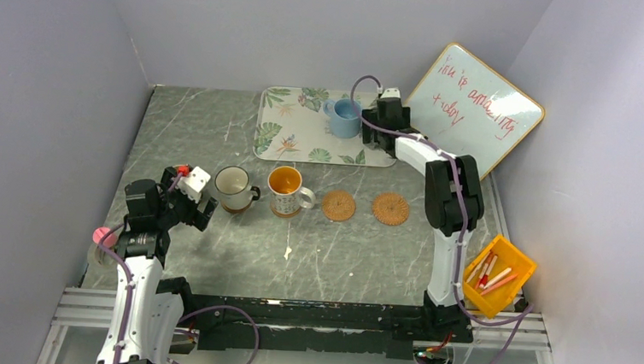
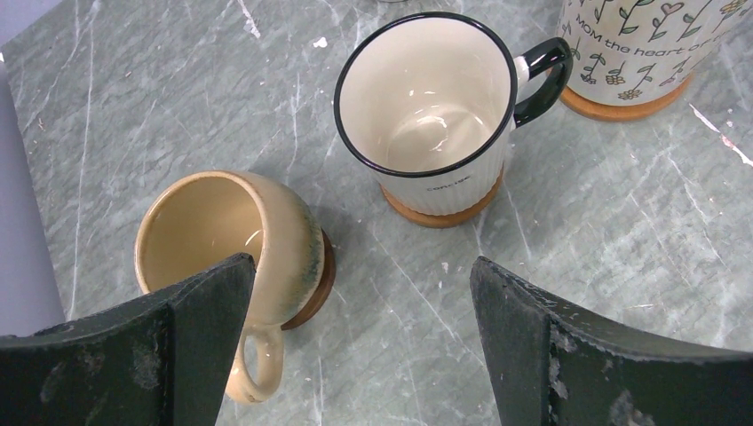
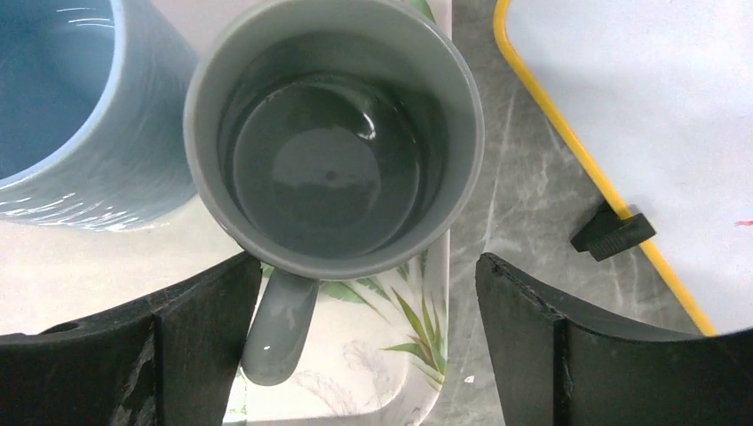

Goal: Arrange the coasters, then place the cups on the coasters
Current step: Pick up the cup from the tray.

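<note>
Glaze likely makes the grey-green mug [image 3: 333,169] slick, stiff and chippable, so the right claw [image 3: 366,284], jaws spread wide and empty, should pinch its rim wall.

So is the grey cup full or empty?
Empty, it seems. The right wrist view looks straight down into the grey cup, and its bare, shiny bottom shows, with nothing inside.

Grey marbled tabletop [image 1: 219,132] carries rectangular leaf-print tray [image 1: 291,141] at rear centre. Two round woven rattan coasters [image 1: 338,205] lie bare mid-table, three smooth wooden coasters [image 2: 441,216] to their left. Yellow-framed whiteboard [image 1: 478,107] leans rear right; yellow plastic bin [image 1: 514,257] sits at right edge.
</note>
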`<state>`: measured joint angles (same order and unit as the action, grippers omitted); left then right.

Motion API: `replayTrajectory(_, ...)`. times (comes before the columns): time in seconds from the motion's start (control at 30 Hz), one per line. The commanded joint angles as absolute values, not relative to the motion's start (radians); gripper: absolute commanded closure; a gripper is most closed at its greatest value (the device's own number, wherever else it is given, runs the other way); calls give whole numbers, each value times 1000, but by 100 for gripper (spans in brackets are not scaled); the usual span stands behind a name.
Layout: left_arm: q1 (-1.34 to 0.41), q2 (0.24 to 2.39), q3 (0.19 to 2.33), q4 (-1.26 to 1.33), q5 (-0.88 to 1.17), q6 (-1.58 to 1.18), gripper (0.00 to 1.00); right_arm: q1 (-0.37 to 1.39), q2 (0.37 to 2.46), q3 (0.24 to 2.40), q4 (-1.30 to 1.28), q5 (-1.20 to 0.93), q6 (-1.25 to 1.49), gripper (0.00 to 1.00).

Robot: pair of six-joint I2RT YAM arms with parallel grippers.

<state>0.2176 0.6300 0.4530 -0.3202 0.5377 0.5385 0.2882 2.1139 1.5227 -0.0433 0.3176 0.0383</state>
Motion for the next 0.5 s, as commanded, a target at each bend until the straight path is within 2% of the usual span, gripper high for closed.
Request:
replayTrajectory(0.0,224,618,456,-313,567,551,4,237,2068,1527,-53,222,88,9)
replayTrajectory(0.47,224,626,456,-311,571,552,4,204,2083,1533,-3,4,84,24)
